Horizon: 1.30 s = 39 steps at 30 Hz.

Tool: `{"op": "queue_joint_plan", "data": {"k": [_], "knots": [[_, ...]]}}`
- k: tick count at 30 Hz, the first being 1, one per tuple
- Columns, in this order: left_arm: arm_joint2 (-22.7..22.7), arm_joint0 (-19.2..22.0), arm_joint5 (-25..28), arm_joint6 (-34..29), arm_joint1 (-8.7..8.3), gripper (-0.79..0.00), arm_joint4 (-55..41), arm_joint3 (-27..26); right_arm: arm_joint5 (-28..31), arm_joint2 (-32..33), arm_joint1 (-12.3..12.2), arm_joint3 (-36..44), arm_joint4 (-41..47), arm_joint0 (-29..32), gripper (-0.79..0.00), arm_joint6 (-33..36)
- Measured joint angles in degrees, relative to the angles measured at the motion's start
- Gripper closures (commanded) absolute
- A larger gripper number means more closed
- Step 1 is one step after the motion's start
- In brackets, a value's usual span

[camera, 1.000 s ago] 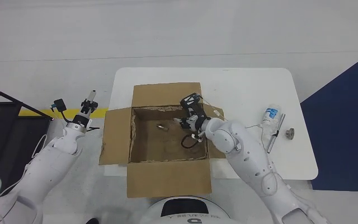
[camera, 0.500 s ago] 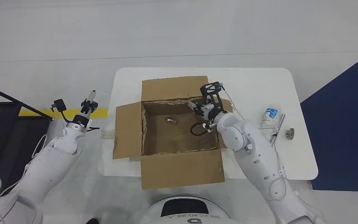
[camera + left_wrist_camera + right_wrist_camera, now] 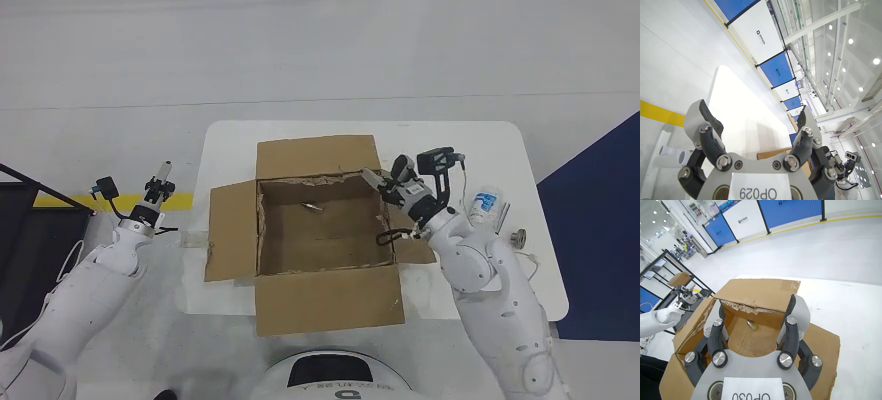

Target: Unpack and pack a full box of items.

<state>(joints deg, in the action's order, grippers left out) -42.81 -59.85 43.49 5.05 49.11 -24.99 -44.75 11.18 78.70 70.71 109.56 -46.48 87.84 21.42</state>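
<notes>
Top view has the open cardboard box (image 3: pixel 320 235) in the middle of the white desk (image 3: pixel 440 140), all four flaps folded outward and the far wall's top edge torn. One small pale item (image 3: pixel 312 208) lies on the box floor near that far wall, apart from the other walls. The right tool (image 3: pixel 388 178) hangs over the box's far right corner with its fingers spread and nothing between them; its forearm crosses the right flap. Beyond that flap, near the desk's right edge, a small bottle (image 3: pixel 485 203), a metal rod (image 3: pixel 492 240) and a round knob (image 3: pixel 518 238) lie close together. The left tool (image 3: pixel 160 172) is off the desk's left side over the floor, fingers apart and empty, beside a black rack (image 3: pixel 30 185).
</notes>
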Motion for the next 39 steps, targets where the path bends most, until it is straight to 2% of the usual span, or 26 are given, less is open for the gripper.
{"op": "queue_joint_plan", "data": {"k": [11, 14, 18, 22, 35, 39], "knots": [[0.0, 0.0, 0.0, 0.0, 0.00, -0.785, 0.0, 0.0, -0.7, 0.5, 0.0, -0.3, 0.5, 0.2, -0.785, -0.4], [0.0, 0.0, 0.0, 0.0, 0.00, -0.785, 0.0, 0.0, -2.6, 5.2, -0.4, -1.0, 2.5, 2.2, -0.785, -2.3], [0.0, 0.0, 0.0, 0.0, 0.00, -0.785, 0.0, 0.0, -7.6, 14.8, -1.0, -1.3, 2.1, 7.5, -0.785, -5.3], [0.0, 0.0, 0.0, 0.0, 0.00, -0.785, 0.0, 0.0, -9.6, 22.2, -1.3, -2.6, 4.3, 12.3, -0.785, -5.9], [0.0, 0.0, 0.0, 0.0, 0.00, -0.785, 0.0, 0.0, -9.9, 22.6, -1.2, -2.8, 4.6, 12.5, -0.785, -5.8], [0.0, 0.0, 0.0, 0.0, 0.00, -0.785, 0.0, 0.0, -10.9, 26.8, -1.5, -5.6, 6.6, 13.6, -0.785, -4.6]]}}
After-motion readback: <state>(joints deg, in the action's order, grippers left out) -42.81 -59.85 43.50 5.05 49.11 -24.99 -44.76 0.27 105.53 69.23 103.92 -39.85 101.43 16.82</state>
